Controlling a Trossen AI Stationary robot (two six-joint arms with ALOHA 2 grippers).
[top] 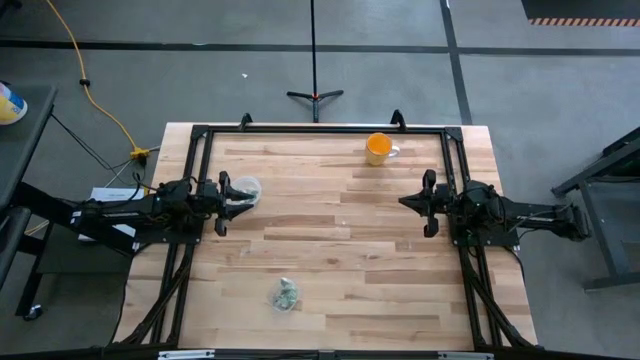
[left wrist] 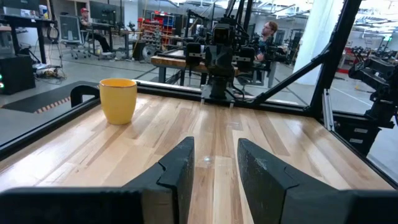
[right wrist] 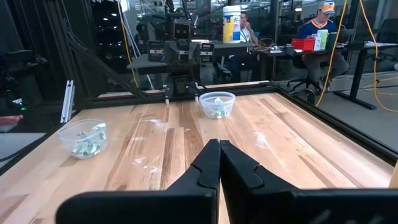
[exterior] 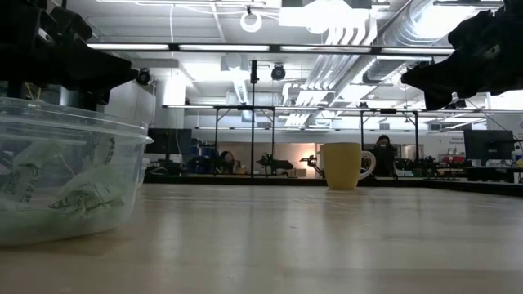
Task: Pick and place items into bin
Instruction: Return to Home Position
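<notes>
- Where the high view shows the counter [top: 340, 250] at lower middle, heaped in the lower clear bin [top: 285, 294]: silvery green packets [top: 287, 292], crumpled, lying every way, no shared long axis to tell.
- Well apart from both hands: below and right of the left hand [left wrist: 214, 148], below and far left of the right hand [right wrist: 219, 144].
- More packets in a second clear bin [right wrist: 216, 104], centre left, right at the left hand's tips.
- Left hand parted, nothing between; right hand pressed together, empty.
- Orange mug [top: 378, 148] upright, upper centre.
</notes>
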